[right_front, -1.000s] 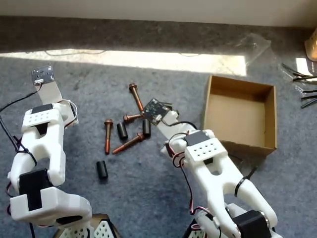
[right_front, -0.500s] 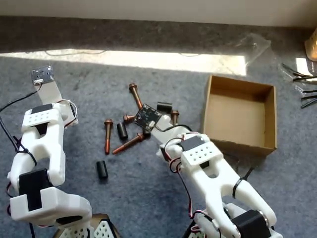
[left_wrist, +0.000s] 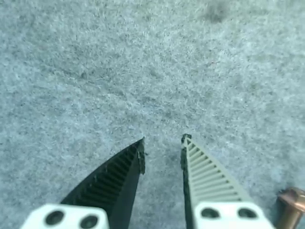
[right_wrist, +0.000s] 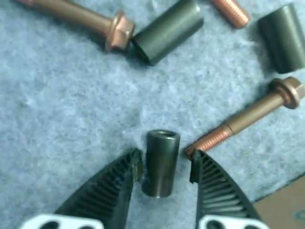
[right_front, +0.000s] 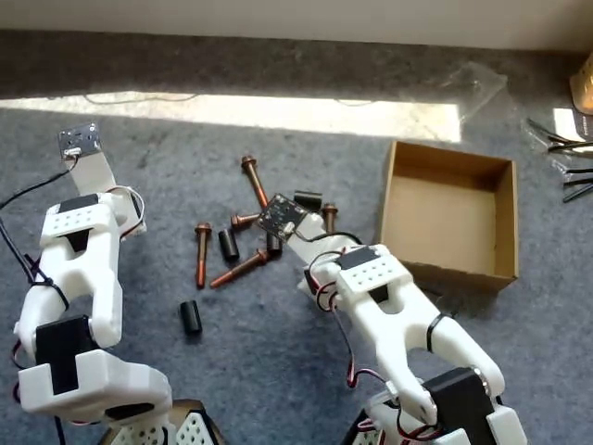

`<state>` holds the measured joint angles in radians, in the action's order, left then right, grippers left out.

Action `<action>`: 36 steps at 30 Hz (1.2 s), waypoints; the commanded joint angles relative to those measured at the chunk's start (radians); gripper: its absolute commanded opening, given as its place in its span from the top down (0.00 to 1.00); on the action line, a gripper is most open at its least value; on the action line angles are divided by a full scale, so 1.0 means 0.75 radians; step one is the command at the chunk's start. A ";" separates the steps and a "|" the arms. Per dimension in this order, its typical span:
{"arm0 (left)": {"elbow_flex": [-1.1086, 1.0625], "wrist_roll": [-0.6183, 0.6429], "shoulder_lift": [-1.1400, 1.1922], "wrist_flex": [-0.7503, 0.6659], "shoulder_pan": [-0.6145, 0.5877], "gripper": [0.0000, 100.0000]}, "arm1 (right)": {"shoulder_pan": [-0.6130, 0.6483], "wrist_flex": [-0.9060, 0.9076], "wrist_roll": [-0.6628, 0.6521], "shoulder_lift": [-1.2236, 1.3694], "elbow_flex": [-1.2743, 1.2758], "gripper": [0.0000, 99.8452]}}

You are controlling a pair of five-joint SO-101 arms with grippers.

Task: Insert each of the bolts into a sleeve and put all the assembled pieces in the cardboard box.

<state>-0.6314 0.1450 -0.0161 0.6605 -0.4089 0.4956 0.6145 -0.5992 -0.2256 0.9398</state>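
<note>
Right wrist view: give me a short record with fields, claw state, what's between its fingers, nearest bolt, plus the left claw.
right claw: open, straddling a sleeve
sleeve: on the carpet, no bolt in it
nearest bolt: lying beside that sleeve, threaded tip toward it
left claw: open over bare carpet

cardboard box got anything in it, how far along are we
Done: nothing; the cardboard box is empty, bolts and sleeves lie loose. In hand: the right pincer, open, straddles one sleeve. To do: every insertion and boxing; the left pincer is open over carpet.
</note>
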 commanded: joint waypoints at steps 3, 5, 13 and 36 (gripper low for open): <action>0.007 0.006 -0.005 -0.016 0.044 0.87 | -0.052 -0.024 -0.016 0.013 -0.048 0.84; 0.007 0.006 -0.005 -0.016 0.044 0.87 | -0.052 -0.024 -0.016 0.013 -0.048 0.84; 0.007 0.006 -0.005 -0.016 0.044 0.87 | -0.095 -0.024 -0.012 0.003 -0.050 0.84; 0.007 0.006 -0.005 -0.016 0.044 0.87 | -0.103 0.351 -0.010 0.001 -0.195 1.00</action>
<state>-0.6314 0.1450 -0.0161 0.6605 -0.4028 0.4373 0.7725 -0.6007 -0.2148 0.8738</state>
